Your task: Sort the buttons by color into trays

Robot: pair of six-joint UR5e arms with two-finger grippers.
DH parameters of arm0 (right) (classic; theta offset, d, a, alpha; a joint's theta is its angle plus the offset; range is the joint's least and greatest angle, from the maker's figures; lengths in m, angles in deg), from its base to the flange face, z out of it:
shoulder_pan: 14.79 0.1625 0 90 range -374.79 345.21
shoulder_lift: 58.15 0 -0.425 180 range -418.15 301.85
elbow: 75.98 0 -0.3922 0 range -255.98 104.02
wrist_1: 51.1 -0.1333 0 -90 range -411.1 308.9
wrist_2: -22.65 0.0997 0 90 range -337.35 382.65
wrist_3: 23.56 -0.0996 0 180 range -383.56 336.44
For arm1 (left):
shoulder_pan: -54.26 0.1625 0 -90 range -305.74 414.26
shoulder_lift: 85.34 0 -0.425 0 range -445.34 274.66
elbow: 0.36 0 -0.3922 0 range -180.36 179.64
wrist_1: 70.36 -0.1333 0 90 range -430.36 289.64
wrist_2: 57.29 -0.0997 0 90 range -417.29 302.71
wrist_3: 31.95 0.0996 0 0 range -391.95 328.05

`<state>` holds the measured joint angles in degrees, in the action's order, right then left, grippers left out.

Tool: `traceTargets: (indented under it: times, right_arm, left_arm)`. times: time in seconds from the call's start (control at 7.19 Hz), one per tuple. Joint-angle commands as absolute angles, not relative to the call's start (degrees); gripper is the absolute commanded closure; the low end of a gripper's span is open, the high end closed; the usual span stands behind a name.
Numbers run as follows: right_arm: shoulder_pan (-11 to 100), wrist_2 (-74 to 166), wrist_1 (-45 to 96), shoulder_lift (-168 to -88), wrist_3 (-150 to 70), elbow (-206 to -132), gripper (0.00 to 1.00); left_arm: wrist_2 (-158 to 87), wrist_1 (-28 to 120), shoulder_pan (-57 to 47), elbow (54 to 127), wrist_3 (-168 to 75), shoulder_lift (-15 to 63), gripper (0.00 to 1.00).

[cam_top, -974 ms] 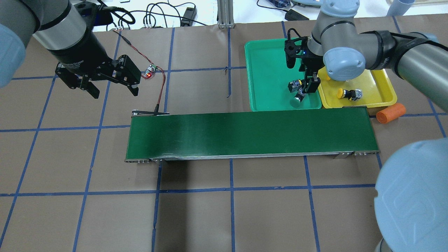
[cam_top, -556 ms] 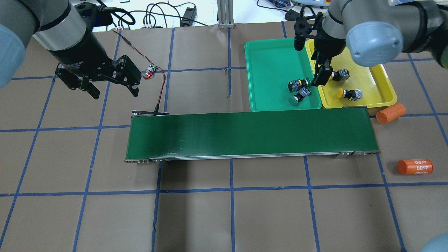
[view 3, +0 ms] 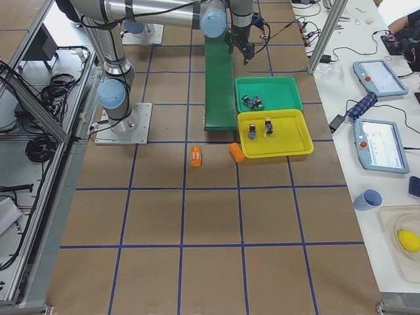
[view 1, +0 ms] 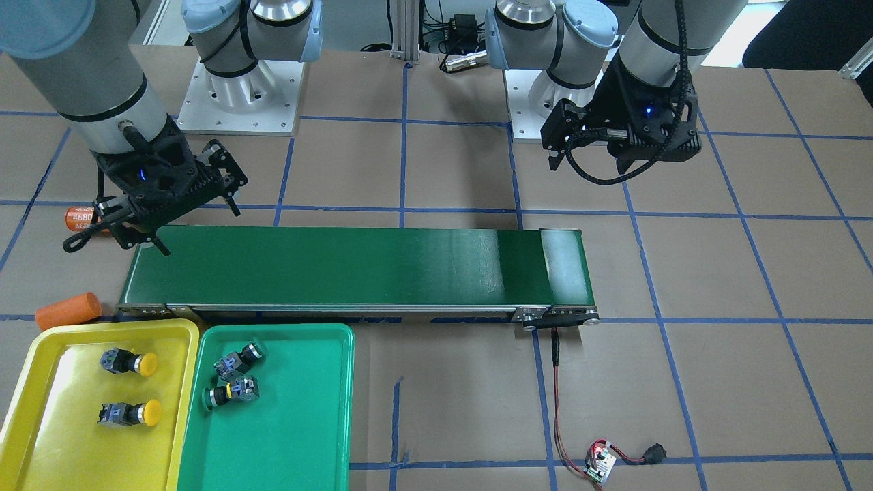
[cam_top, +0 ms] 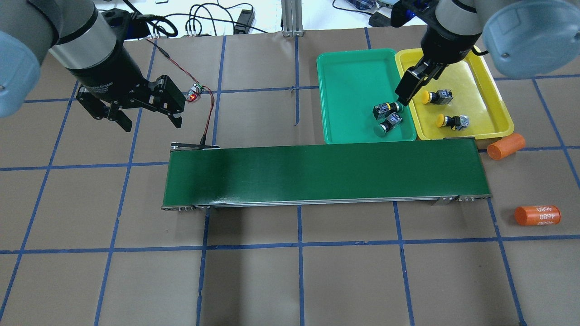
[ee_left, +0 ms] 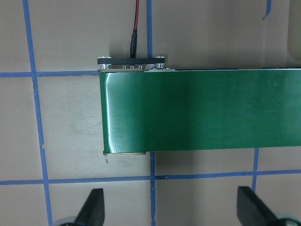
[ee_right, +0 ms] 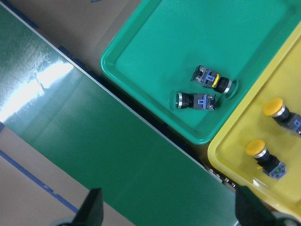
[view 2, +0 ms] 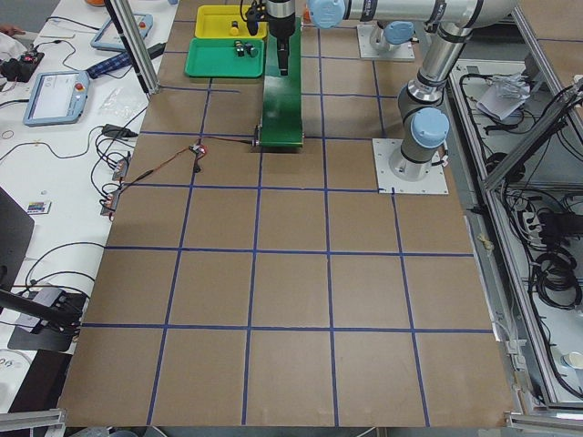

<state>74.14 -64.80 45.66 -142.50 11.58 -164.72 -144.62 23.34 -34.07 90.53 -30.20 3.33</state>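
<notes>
The right gripper's (ee_right: 170, 213) fingers (ee_right: 94, 212) are hanging spread wide and empty, apparently because the buttons (ee_right: 195, 100) below them are lying colour-sorted in trays (ee_right: 188, 37)

Bright even overhead light, soft shadows. Right wrist view: white glare on belt (ee_right: 49, 77) up-left of blurry fingertips (ee_right: 92, 211). Left wrist fingertips (ee_left: 94, 207) soft too. Rest sharp.
</notes>
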Motion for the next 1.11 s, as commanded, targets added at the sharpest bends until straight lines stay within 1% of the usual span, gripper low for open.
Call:
traceTargets:
  times: [0.0, 0.14, 0.97]
  right_arm:
    - [75.1, -64.3, 40.4, -142.6, -11.2, -160.0, 0.0]
    - [75.4, -64.4, 39.5, -142.3, -16.2, -160.2, 0.0]
    - [75.4, -64.2, 39.3, -142.6, -17.0, -160.4, 0.0]
  left_arm:
    - [-145.5, 23.3, -34.5, 89.7, -29.7, 3.9, 0.0]
    - [-146.2, 23.4, -34.7, 89.7, -29.7, 3.2, 0.0]
    - [-146.3, 23.2, -34.8, 89.7, -29.0, 2.4, 0.0]
